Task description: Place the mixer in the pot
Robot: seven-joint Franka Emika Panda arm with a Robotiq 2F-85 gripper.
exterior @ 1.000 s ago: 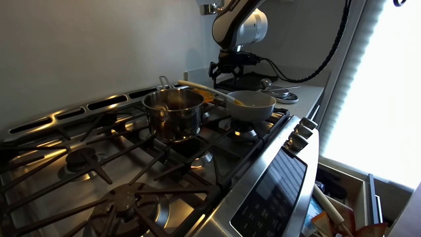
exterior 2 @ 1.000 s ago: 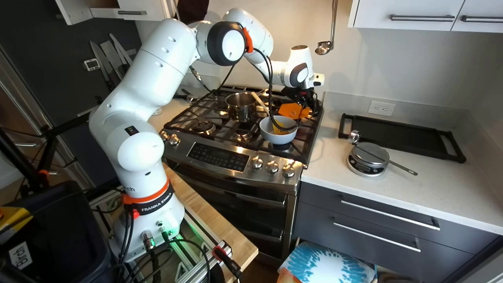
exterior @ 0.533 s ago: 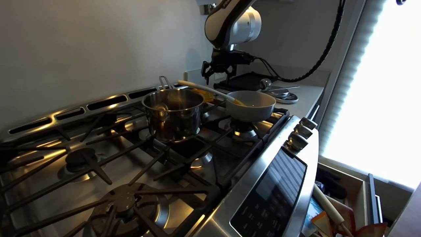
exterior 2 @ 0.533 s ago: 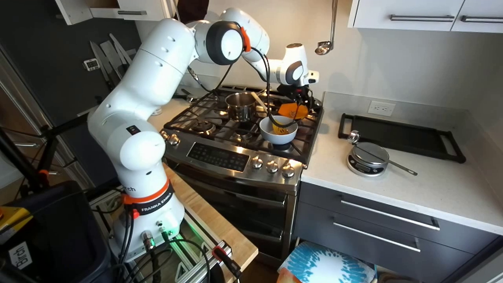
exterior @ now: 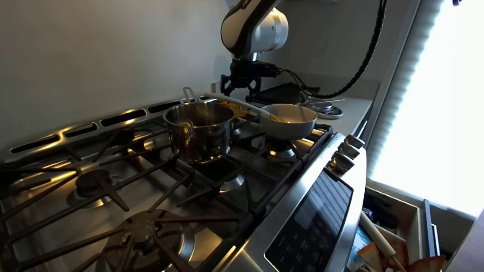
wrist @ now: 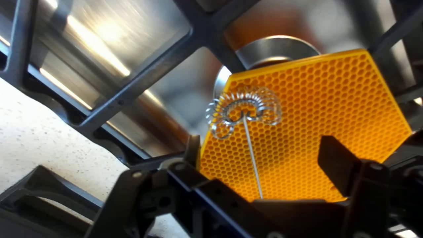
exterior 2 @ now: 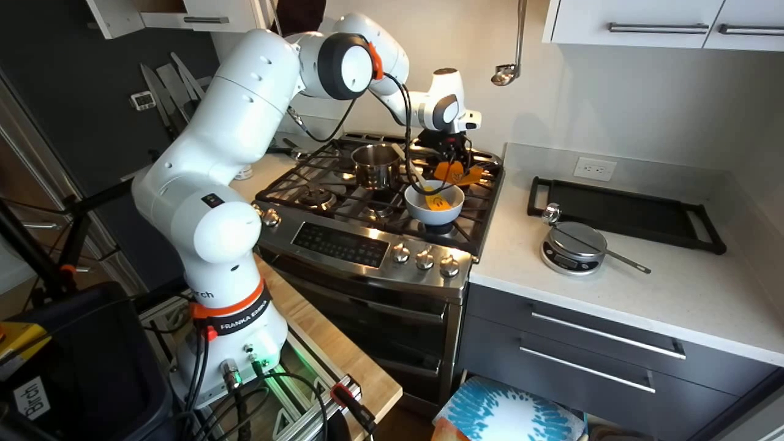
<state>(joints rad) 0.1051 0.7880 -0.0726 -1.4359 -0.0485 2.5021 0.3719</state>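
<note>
Mixer (exterior 2: 436,201) leans head-down in the white bowl (exterior 2: 433,217), not the pot (exterior 2: 373,177); in an exterior view it lies toward eight o'clock from the gripper (wrist: 259,144), long axis eleven to five. Jaws stand spread, pinching nothing, above a wire whisk (wrist: 249,141). The base band (exterior 2: 245,313) reads FRANKA EMIKA; a white label (exterior 2: 32,396), probably Birch.

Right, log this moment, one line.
gripper: open above orange trivet | tan-handled utensil: head in white bowl | pot: on stove | task: unfinished
</note>
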